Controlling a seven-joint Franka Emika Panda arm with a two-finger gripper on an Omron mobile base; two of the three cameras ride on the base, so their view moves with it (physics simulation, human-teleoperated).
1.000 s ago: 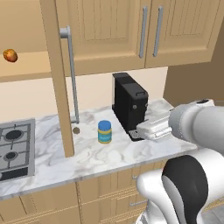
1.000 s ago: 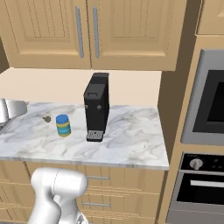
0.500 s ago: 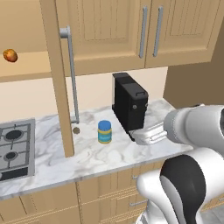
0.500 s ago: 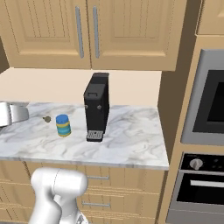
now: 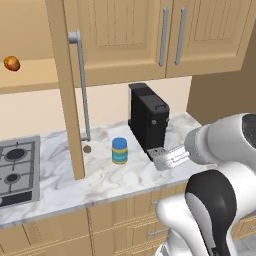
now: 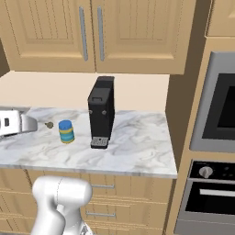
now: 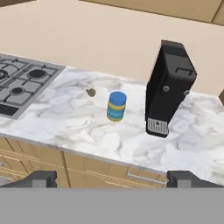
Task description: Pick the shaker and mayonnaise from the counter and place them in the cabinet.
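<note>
Two task things stand on the marble counter [image 5: 100,187]: the mayonnaise [image 5: 119,150], a squat jar with a blue lid and a yellow and teal label, upright near the middle of the counter, and a small brown round thing [image 5: 87,149] just behind it toward the back wall, too small to identify, which may be the shaker. No writing on the jar's label can be read; only colour bands show. A black coffee machine [image 5: 148,123] stands upright just beside the jar, on the side away from the stove [image 5: 17,167], with no legible brand on it.

The cabinet's tall door [image 5: 64,85] hangs open, edge-on to the left base camera, its long grey bar handle [image 5: 81,82] in front of the wall; the door's lower end hides a strip of the counter. On the cabinet shelf [image 5: 30,75], a small orange-red fruit [image 5: 11,63] sits near the frame's left edge. The stove is cut off at the left of that view. An oven [image 6: 215,151] is cut off at the right edge of the right base view.

The gripper [image 7: 111,178] hovers in front of the counter's front edge, well apart from the jar, its fingertips [image 7: 41,177] spread wide with nothing between them. In the left base view the hand [image 5: 170,157] overlaps the coffee machine's base.
</note>
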